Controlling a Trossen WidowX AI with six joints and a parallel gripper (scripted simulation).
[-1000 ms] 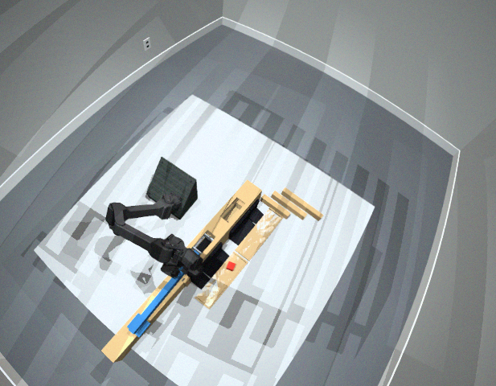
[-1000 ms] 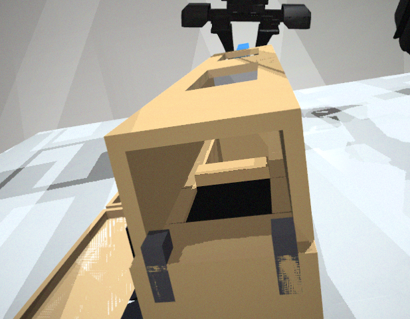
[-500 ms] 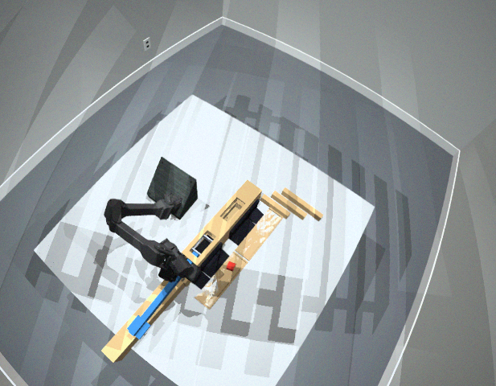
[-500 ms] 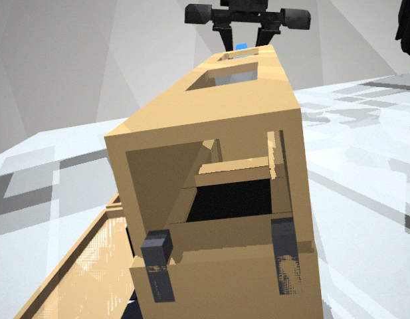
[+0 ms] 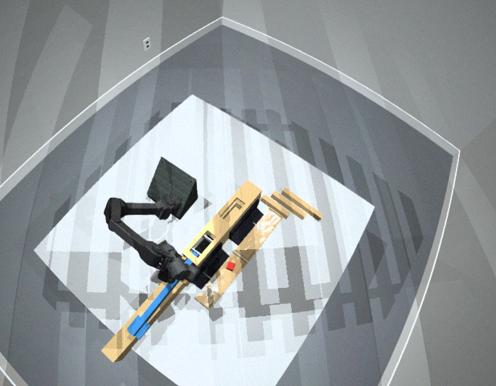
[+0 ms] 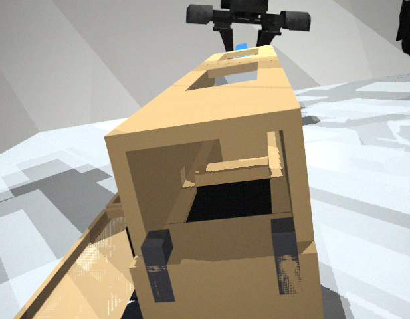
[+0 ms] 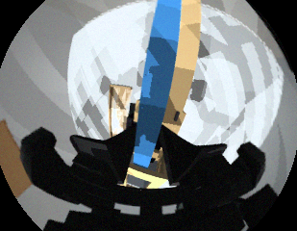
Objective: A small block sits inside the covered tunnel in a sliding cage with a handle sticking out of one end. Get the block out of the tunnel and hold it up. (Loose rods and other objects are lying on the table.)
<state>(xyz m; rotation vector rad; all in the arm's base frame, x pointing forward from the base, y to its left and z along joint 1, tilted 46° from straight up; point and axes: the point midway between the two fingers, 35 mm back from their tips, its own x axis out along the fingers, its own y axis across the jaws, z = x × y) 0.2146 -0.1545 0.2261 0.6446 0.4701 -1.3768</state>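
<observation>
The long tan wooden tunnel (image 5: 218,228) (image 6: 215,103) (image 7: 159,182) stands in place; the black claw (image 5: 183,269) (image 6: 245,47) (image 7: 148,126) is open at the long blue handle (image 5: 160,294) (image 6: 241,46) (image 7: 160,72). The small red block (image 5: 231,265) seems already outside, on the right-hand shallow tan tray (image 5: 256,239) (image 6: 95,281) (image 7: 120,103). Grasping and lifting it remain.

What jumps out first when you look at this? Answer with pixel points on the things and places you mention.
Probably the long blue handle (image 5: 158,300) (image 7: 159,77), running out from one end of the wooden tunnel (image 5: 248,191) (image 6: 205,103), with the black gripper (image 5: 185,272) (image 6: 244,42) (image 7: 148,126) open at it. Next, the small red block (image 5: 230,265), bright on the pale wooden tray (image 5: 256,240) beside the tunnel.
</observation>
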